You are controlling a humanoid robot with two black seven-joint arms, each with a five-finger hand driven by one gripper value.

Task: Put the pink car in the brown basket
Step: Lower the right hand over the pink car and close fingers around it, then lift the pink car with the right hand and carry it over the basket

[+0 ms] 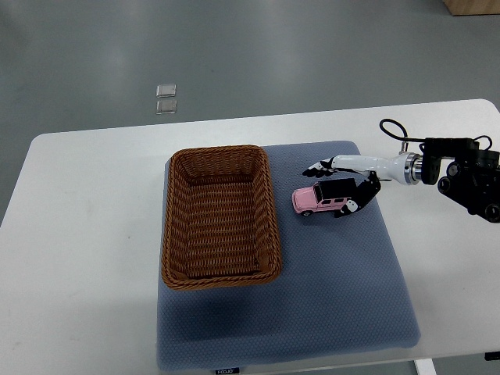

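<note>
Right hand (344, 186): reaching in from right edge, fingers open either side of pink car (319, 200)
Pink car: centre-right, on blue mat (344, 289)
Brown basket (220, 216): just left, empty

You have a white table (94, 234) on grey floor (234, 47); two clear squares (166, 99) at eleven o'clock, wooden corner (473, 6) at one.

White table (94, 234) is standing on a grey floor (234, 47). Blue-grey mat (336, 297) is lying flat on the table top, covering its middle and reaching the near edge. Bare white surface is showing left and right of the mat
</note>
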